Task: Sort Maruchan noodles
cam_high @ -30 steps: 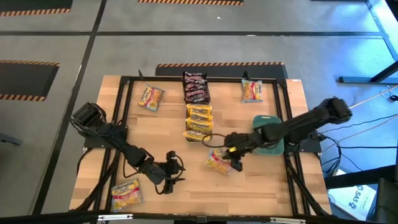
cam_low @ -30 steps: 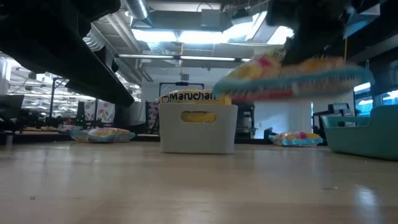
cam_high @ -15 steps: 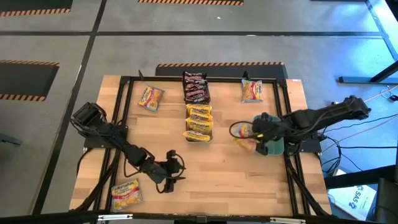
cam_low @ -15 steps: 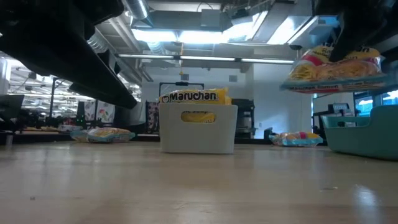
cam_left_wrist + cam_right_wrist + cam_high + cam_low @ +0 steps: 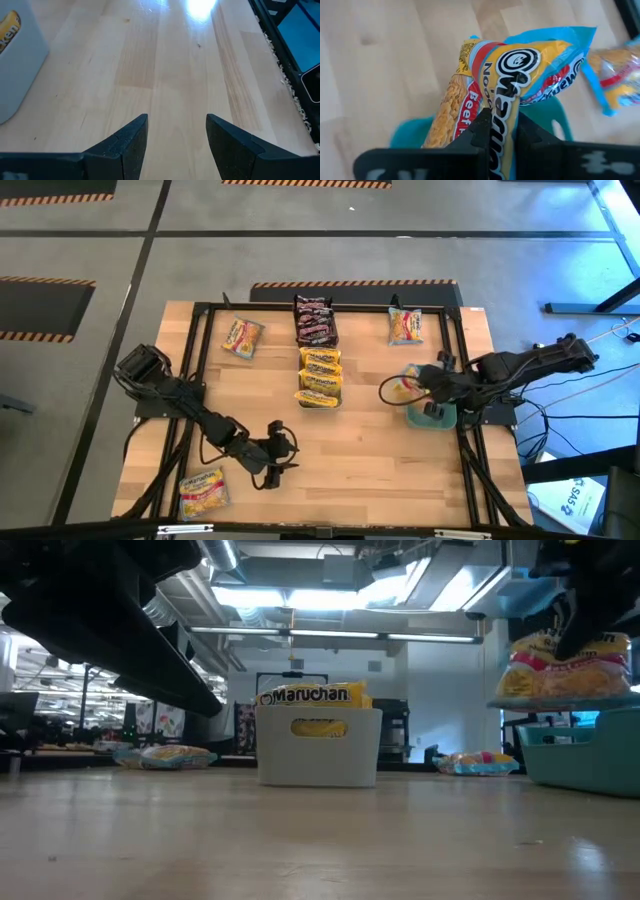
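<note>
High view, right gripper [image 5: 432, 383]: out over the teal bin [image 5: 437, 418] at the desk's [image 5: 400, 470] right edge, jaws clamped on a held packet [image 5: 404, 383], yellow-orange with pink print, which hangs above the bin's inner rim.
High view, left gripper [image 5: 281, 450]: low on the desk, left of centre, nothing between the jaws.
High view, clear bin [image 5: 320, 376]: mid-desk, filled with yellow packets [image 5: 320, 365].
High view, dark packets [image 5: 314, 321]: stacked just behind the clear bin; their container cannot be made out.
High view, loose packets: back-left packet [image 5: 242, 337], back-right packet [image 5: 405, 326] and front-left packet [image 5: 203, 489], all lying flat on the desk and well apart from each other.

Low view, held packet [image 5: 563, 672]: in the air, above the teal bin [image 5: 585, 755], clear of its rim.
Low view, clear bin [image 5: 319, 745]: centre, "Maruchan" print showing over its top edge.
Low view, loose packets: one far left [image 5: 163, 755], one right of the clear bin [image 5: 470, 761], both on the desk.

Left wrist view, left gripper [image 5: 176, 145]: jaws parted wide, bare desk [image 5: 170, 65] between them; corner of the clear bin [image 5: 17, 60] at the edge.

Right wrist view, right gripper [image 5: 499, 137]: jaws closed tight on the held packet [image 5: 520, 75], gripped along its edge; teal bin [image 5: 415, 135] directly beneath; another packet [image 5: 615, 75] on the desk beyond.
</note>
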`<act>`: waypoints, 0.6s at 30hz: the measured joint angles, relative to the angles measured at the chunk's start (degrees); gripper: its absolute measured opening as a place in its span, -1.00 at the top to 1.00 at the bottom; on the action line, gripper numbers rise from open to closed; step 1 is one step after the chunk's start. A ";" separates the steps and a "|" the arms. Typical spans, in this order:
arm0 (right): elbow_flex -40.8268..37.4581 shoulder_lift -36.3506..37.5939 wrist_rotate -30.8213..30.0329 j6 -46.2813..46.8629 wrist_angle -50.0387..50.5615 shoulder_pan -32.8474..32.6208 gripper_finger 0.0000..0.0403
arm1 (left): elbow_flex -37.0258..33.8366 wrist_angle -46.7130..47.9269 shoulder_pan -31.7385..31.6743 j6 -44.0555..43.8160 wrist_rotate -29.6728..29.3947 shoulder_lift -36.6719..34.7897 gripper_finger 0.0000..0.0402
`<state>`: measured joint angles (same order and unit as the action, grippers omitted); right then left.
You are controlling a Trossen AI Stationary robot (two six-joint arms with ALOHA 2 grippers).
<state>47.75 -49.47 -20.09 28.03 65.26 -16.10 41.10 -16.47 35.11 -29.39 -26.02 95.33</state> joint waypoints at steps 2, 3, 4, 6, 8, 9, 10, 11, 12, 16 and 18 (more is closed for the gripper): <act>0.00 0.37 -1.62 0.02 2.56 0.00 0.85 | 0.00 0.00 0.00 -0.03 0.00 0.00 0.03; 0.00 0.36 -2.45 0.02 3.46 0.00 0.85 | 0.00 -0.01 0.00 -0.03 0.00 0.00 0.03; 0.00 0.30 -3.13 0.02 4.50 0.00 0.85 | 0.00 -0.02 0.00 -0.03 0.00 0.00 0.03; 0.00 0.23 -4.44 -0.02 7.58 0.00 0.85 | 0.00 0.00 0.00 -0.03 0.00 0.00 0.03; 0.00 0.30 -5.80 -0.01 9.89 0.00 0.85 | 0.00 -0.01 0.00 -0.02 0.00 0.00 0.03; -0.01 0.24 -6.17 -0.04 10.63 0.00 0.85 | 0.00 0.00 0.00 -0.02 0.00 0.00 0.03; -0.01 0.21 -6.34 -0.04 11.24 0.00 0.85 | 0.00 0.00 0.00 -0.02 0.00 0.00 0.03; 0.00 0.25 -6.45 -0.03 11.93 0.00 0.85 | 0.00 -0.01 0.00 -0.02 0.00 0.00 0.03; -0.02 0.25 -6.43 -0.04 12.74 0.00 0.85 | 0.00 0.00 0.00 -0.02 0.00 0.00 0.03; -0.01 0.24 -6.39 -0.04 15.61 0.00 0.85 | 0.00 0.00 0.00 0.00 0.00 0.00 0.03; -0.02 0.25 -6.48 -0.11 16.05 0.00 0.85 | 0.00 0.00 0.00 0.00 -0.02 0.00 0.03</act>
<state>47.72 -49.21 -26.57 27.92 81.31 -16.10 41.10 -16.47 35.11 -29.39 -26.04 95.33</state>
